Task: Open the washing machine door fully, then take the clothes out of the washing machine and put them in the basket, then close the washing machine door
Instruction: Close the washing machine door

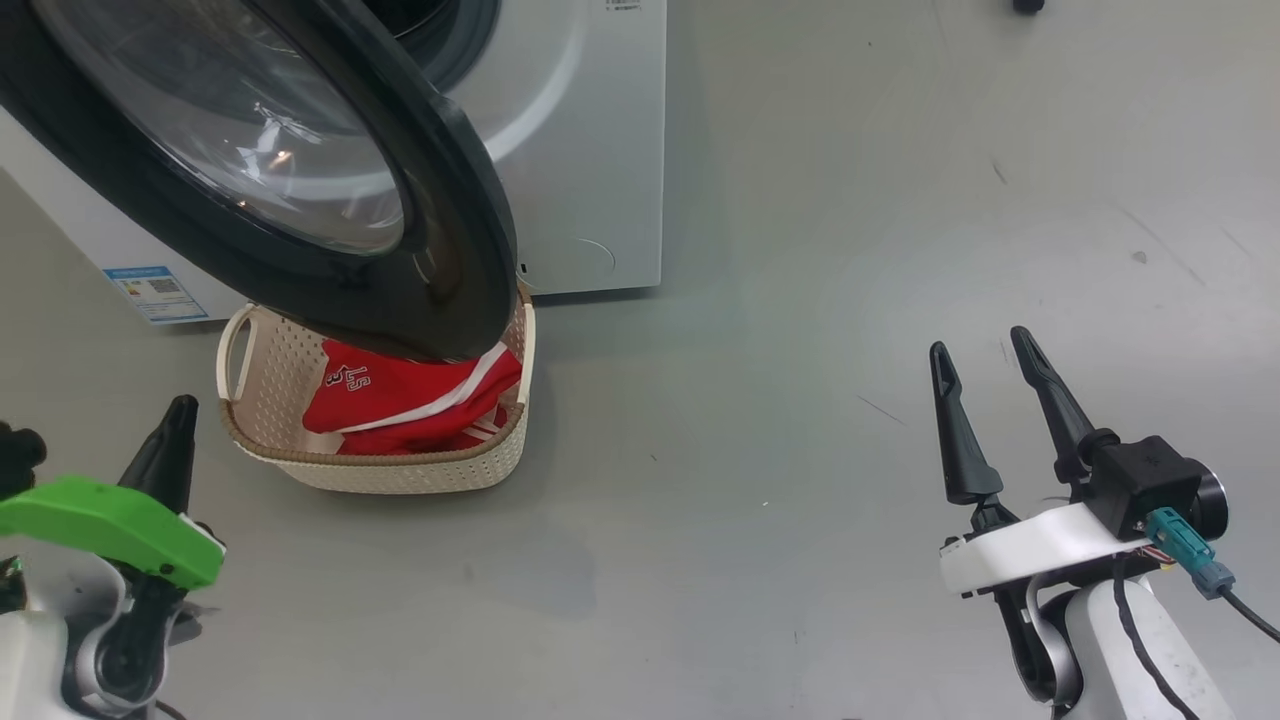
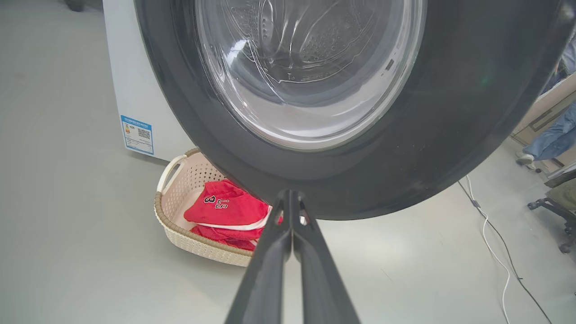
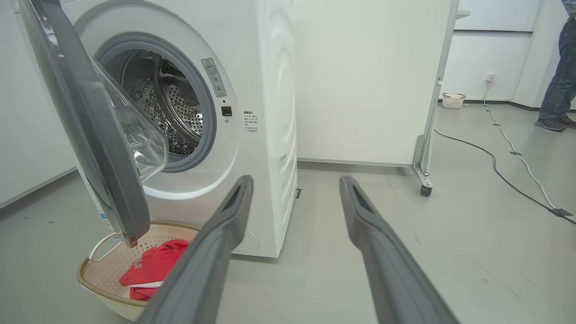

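— How does the washing machine door (image 1: 260, 150) stand?
— Swung out from the washing machine (image 1: 580, 150). In the right wrist view it hangs at an angle off the left side of the opening, and the steel drum (image 3: 166, 108) shows behind it.

— And the clothes?
— The red clothes (image 1: 410, 400) lie in the basket (image 1: 400, 470), bunched toward its right end, white stripes and lettering facing up.

— Where is the basket?
— On the floor (image 1: 800, 450), right against the front foot of the washing machine. The door's lower rim hangs over its back edge.

— What about the left gripper?
— The left gripper (image 2: 290, 198) has its two fingers pressed together with nothing between them. In its own wrist view the tips point at the door's lower black rim; I cannot tell whether they touch it.

— The right one?
— The right gripper (image 1: 980, 345) has its fingers spread wide and holds nothing. It hangs over bare floor, well apart from the basket and off the machine's right front corner.

— Anything else?
— A person's legs (image 3: 558, 81) by the far wall, and cables (image 3: 504, 157) along the floor.
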You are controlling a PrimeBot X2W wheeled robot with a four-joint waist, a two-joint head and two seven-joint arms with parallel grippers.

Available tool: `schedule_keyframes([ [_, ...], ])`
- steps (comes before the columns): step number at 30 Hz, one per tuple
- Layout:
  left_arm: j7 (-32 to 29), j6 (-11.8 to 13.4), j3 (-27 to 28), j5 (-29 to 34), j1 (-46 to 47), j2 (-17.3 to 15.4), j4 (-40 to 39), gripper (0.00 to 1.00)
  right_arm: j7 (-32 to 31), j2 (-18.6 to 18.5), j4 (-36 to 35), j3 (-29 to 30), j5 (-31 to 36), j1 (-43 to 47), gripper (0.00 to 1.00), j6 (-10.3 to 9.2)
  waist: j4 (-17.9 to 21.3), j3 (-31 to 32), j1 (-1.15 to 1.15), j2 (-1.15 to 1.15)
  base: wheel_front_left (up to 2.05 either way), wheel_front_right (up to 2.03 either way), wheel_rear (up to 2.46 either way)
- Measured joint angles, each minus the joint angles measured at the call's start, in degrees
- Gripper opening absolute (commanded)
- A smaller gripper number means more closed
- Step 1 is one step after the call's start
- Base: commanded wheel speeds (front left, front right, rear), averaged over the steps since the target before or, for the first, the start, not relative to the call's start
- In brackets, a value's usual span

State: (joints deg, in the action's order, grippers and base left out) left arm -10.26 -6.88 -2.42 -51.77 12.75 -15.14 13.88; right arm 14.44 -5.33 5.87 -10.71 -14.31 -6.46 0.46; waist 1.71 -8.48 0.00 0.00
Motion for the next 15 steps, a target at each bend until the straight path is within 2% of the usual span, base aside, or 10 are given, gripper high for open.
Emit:
schedule_keyframes([
  [4,5.5,0.0,-1.1,4.3,-1.5,-0.3,-1.4,0.00,0.0,0.0,0.0,-0.2,0.3,0.1,1.00,0.53,-1.0,0.2,0.00,0.00,0.00,0.00,0.00],
  [15,19.6,0.0,-1.4,11.3,-4.6,0.0,-2.5,0.00,0.0,0.1,0.0,-0.3,0.3,0.4,1.00,1.02,-1.6,0.3,0.00,0.00,0.00,0.00,0.00],
])
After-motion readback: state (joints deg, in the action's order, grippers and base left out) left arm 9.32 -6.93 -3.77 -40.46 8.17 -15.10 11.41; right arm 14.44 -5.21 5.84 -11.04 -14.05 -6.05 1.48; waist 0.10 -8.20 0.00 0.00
